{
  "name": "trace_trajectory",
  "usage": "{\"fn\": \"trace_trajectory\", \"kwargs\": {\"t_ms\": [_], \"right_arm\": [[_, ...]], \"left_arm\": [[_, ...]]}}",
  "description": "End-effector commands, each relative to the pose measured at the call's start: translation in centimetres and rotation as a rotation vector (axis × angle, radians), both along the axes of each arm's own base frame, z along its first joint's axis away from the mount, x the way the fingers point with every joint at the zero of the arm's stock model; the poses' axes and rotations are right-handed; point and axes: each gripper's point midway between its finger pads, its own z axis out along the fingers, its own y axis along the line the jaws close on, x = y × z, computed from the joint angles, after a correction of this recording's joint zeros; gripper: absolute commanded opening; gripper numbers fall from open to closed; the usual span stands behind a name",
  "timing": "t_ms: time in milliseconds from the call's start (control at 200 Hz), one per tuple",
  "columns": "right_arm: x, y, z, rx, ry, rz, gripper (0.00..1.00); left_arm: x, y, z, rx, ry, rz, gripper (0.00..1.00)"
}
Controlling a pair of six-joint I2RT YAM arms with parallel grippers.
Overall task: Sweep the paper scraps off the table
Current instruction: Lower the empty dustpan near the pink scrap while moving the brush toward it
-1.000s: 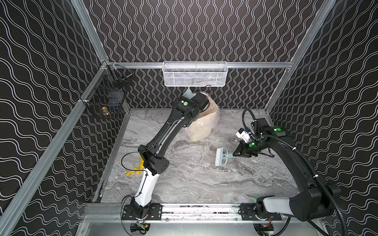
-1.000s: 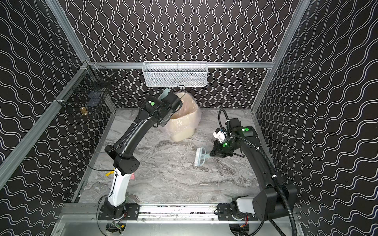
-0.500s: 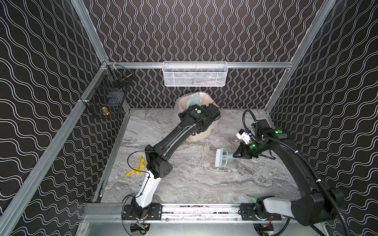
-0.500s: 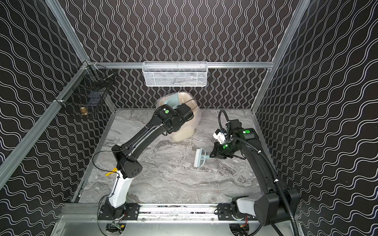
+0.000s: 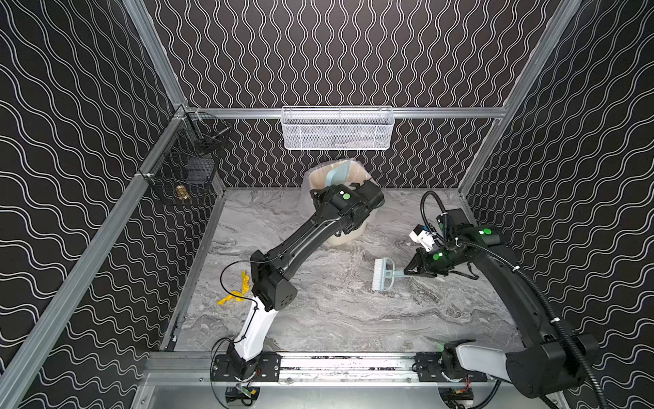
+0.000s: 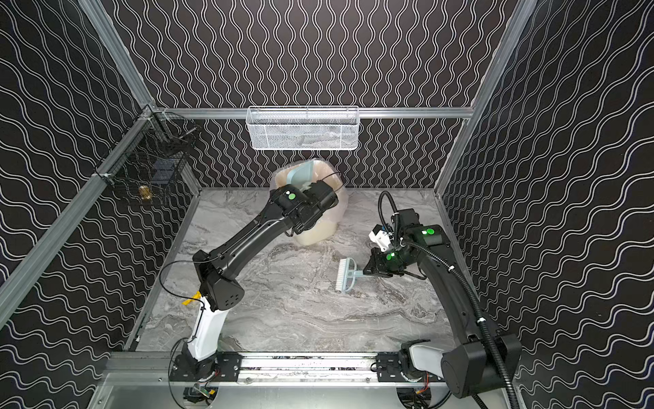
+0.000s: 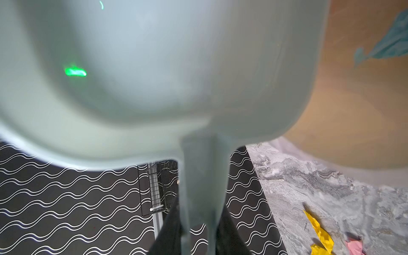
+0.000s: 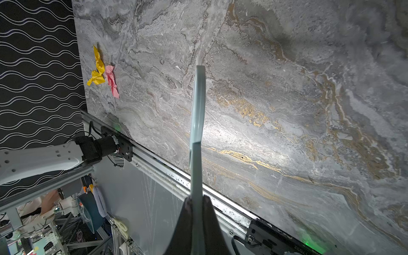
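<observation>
Swinging across, the left hand (image 7: 199, 223) pinching the dustpan (image 5: 335, 174) now tips it over the bin (image 5: 348, 236); right hand (image 5: 410, 272) pinches brush (image 5: 384, 274); yellow scrap (image 5: 234, 295) remains.

In the left wrist view the dustpan (image 7: 154, 66) is being blurred and cropped, and in both top views the pink paper scrap (image 8: 111, 81) is being hidden by the left arm (image 5: 276, 287).

Black walls (image 5: 336, 53) with white wavy lines enclosing cell on three sides. Aluminium rails (image 5: 442, 112) running along walls and corners. White mesh basket (image 5: 338, 129) hanging from back rail. Black wire basket (image 5: 187, 170) hanging on left-side rail, holding small brass-coloured item (image 5: 181, 192).
</observation>
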Motion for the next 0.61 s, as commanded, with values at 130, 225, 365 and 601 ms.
{"fn": "trace_trajectory", "kwargs": {"t_ms": [130,225,365,601], "right_arm": [[0.8,0.4,0.6,0.004,-0.03,0.002,0.0],[0.9,1.2,0.8,0.004,-0.045,0.025,0.0],[0.3,4.0,0.6,0.015,-0.061,0.095,0.0],[-0.9,10.3,0.4,0.126,-0.106,0.233,0.0]], "left_arm": [[-1.6,0.4,2.3,-0.235,-0.03,-0.017,0.0],[-3.5,1.5,2.9,-0.336,-0.012,0.001,0.0],[-6.8,3.6,3.0,-0.486,0.029,0.048,0.0],[-13.1,5.5,-0.7,-0.817,0.151,0.152,0.0]]}}
